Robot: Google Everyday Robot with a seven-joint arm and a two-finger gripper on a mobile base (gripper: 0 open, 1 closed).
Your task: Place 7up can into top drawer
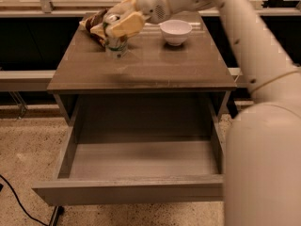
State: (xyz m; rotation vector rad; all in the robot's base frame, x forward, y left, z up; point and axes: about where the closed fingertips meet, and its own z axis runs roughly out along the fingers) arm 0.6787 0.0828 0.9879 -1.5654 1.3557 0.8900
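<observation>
**My gripper on the can, drawer open below**

My gripper (118, 28) clasps the 7up can (115, 46) at the back left of the brown cabinet top (150, 72), just beside the snack bag (93, 23). The white bowl (175, 31) sits farther right. The top drawer (141, 159) stands pulled out.

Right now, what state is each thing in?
7up can: upright, gripped near its top.
gripper: shut on the can, over the back left of the cabinet top.
top drawer: pulled open, nothing in it.
white bowl: upright on the cabinet top.
snack bag: lying behind the can.
</observation>
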